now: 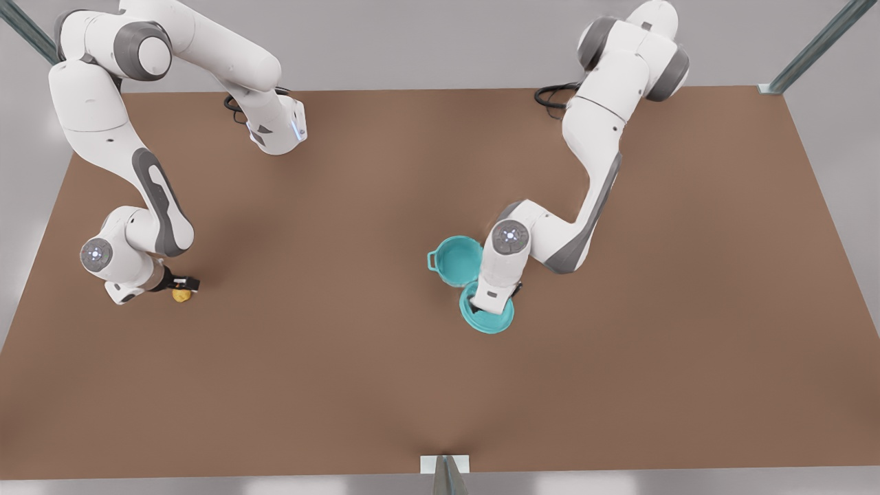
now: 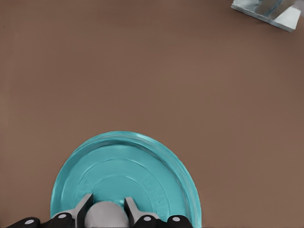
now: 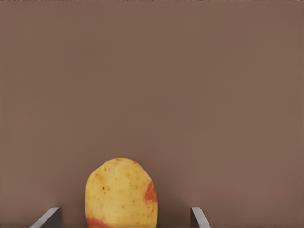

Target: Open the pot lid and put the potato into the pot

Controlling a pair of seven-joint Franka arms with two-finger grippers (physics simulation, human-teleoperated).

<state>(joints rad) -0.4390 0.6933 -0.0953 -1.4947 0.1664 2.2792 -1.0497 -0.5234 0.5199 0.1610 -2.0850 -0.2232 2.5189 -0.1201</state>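
Observation:
The teal pot (image 1: 459,260) stands uncovered near the table's middle, its teal inside showing. Just in front of it is the pot lid (image 1: 496,322), a flat teal disc (image 2: 128,171). My left gripper (image 1: 485,308), on the arm at the front view's right, is shut on the lid's white knob (image 2: 105,216), a finger on each side. Whether the lid rests on the table I cannot tell. At the front view's left, the potato (image 1: 181,295) lies on the table. My right gripper (image 1: 184,284) stands open around the potato (image 3: 121,194), fingers well apart from it.
A metal bracket (image 1: 445,466) sits at the table's front edge, also seen as a bracket (image 2: 268,12) in the left wrist view. Frame struts (image 1: 815,48) rise at the back corners. Wide brown tabletop (image 1: 330,357) lies between the two arms.

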